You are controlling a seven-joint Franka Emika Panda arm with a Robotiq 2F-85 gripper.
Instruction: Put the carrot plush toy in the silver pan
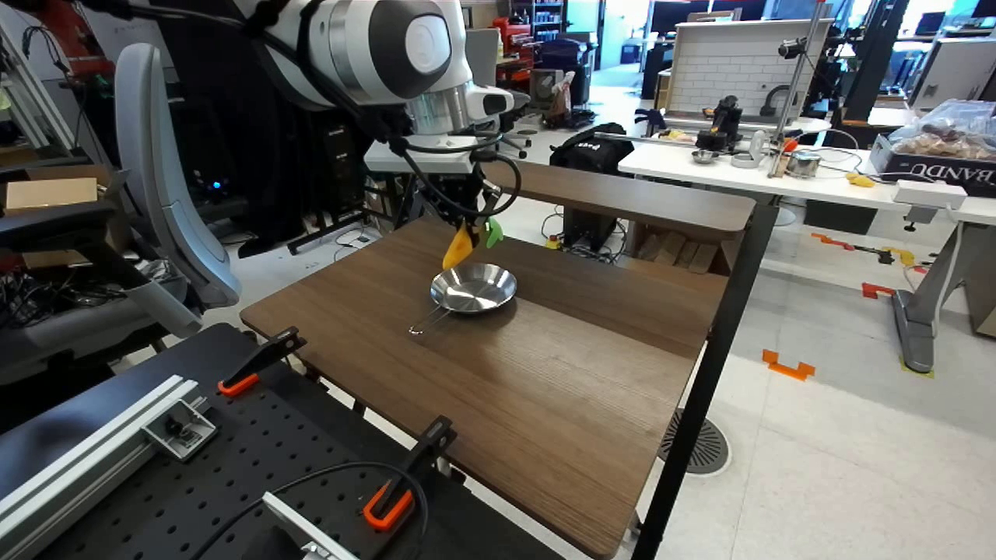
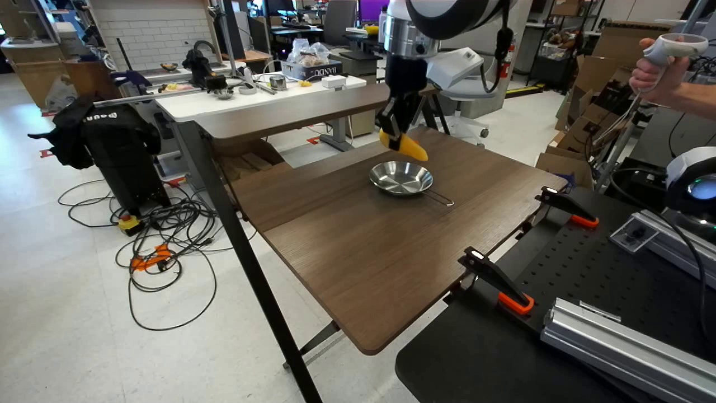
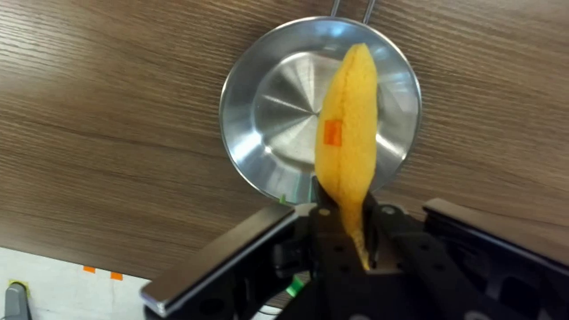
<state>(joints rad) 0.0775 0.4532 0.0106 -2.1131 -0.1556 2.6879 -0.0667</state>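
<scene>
- In the wrist view, the soft yellow-orange, tapering plush carrot (image 3: pixel 346 124) is gripped between the black jointed fingers (image 3: pixel 326 224), which are clenched on it. It is seen against the inside of the round, shallow, shiny silver pan (image 3: pixel 284 111), its tip toward the thin wire handle (image 3: pixel 335 8). From this, the pick-up and most of the carry can be judged done; the height remaining cannot be told from above.

- In an exterior view, the green leafy tuft (image 1: pixel 494 232) is shown to one side of the fingers, and the tip is angled downward on the other. The plush carrot is held above the brown wood-grain bench (image 1: pixel 560 373), near the far rim of the silver pan; whether the rim is touched cannot be made out.

- In an exterior view, the plush carrot (image 2: pixel 409 148) is seen tilted in the air just above the far side of the silver pan, with yellow plush showing on both sides of the fingers. No part of it is seen resting inside, so the placing is judged not yet done.

- Left to be done, it is judged: a slight centring, the lowering, the release and the withdrawal.
</scene>
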